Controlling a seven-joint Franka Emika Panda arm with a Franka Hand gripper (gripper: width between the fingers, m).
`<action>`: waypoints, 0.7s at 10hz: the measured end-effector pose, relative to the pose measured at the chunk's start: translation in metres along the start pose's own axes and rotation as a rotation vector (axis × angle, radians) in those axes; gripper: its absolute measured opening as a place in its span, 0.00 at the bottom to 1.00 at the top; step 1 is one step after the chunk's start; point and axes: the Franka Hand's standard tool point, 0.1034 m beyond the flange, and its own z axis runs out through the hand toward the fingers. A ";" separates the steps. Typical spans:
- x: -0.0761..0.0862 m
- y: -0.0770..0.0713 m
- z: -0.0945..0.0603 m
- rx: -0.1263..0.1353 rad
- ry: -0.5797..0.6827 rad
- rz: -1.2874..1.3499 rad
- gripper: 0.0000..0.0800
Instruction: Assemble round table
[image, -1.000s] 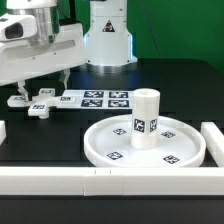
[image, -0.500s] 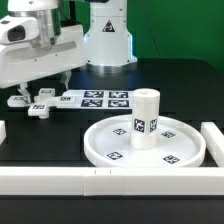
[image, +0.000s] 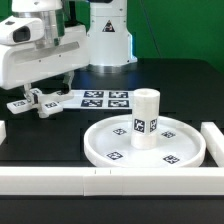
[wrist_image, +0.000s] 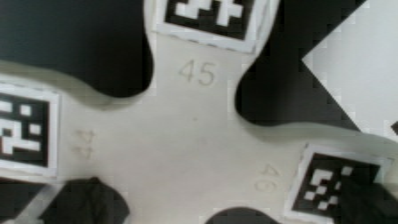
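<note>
Found cylinder (image: 146, 117) upright at centre of disc (image: 100, 141); judged that step done. Located cross (wrist_image: 187, 115) flat on tabletop (image: 60, 135), about 9 o'clock from disc in exterior view, under hand (image: 38, 97). Found hand apart, not clamped. Left to do: mounting cross on cylinder.

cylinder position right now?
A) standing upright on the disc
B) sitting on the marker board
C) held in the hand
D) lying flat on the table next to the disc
A: the cylinder stands upright near the middle of the disc, while the hand is off at the exterior view's left, well apart from it.
</note>
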 end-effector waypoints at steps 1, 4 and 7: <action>0.000 0.000 -0.001 -0.001 0.001 0.003 0.81; 0.004 0.007 -0.013 -0.023 0.015 0.090 0.81; 0.007 0.009 -0.017 -0.019 0.014 0.104 0.81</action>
